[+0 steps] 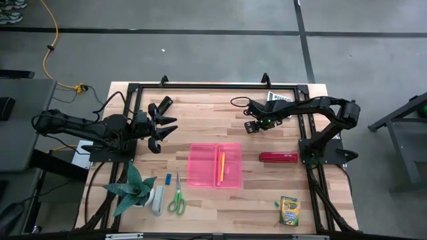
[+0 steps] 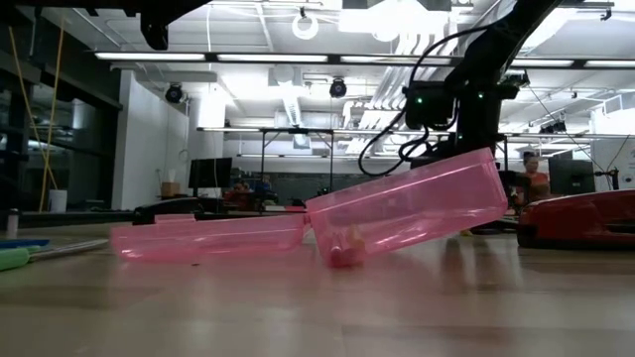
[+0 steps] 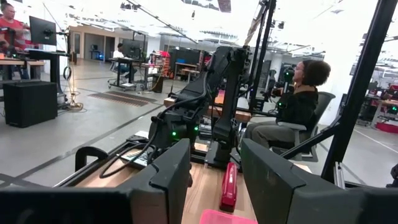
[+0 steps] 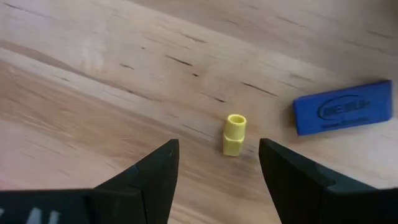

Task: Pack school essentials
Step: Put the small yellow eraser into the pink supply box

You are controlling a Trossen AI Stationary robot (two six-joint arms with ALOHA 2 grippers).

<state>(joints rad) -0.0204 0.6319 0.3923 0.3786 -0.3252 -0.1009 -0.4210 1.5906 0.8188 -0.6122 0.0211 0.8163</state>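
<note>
A pink open case (image 1: 215, 165) lies mid-table with an orange pencil (image 1: 223, 162) and a yellow marker (image 1: 218, 170) inside. Green-handled scissors (image 1: 177, 198) and a small blue piece (image 1: 168, 179) lie near the front left, and the crayon box (image 1: 289, 210) lies at the front right. My right gripper (image 1: 252, 125) is open above the far middle of the table. In its wrist view the gripper (image 4: 217, 146) hangs over a small yellow cap (image 4: 234, 134), with a blue eraser (image 4: 343, 107) beside it. My left gripper (image 1: 165, 123) is open and empty at the far left, and its wrist view (image 3: 214, 155) shows the same.
A red stapler-like object (image 1: 278, 157) lies right of the case. A green leafy potted plant (image 1: 133, 190) and a grey-white piece (image 1: 157, 199) stand at the front left. The case's lid (image 2: 407, 208) is tilted up in the low view. People sit beyond the table (image 3: 298, 99).
</note>
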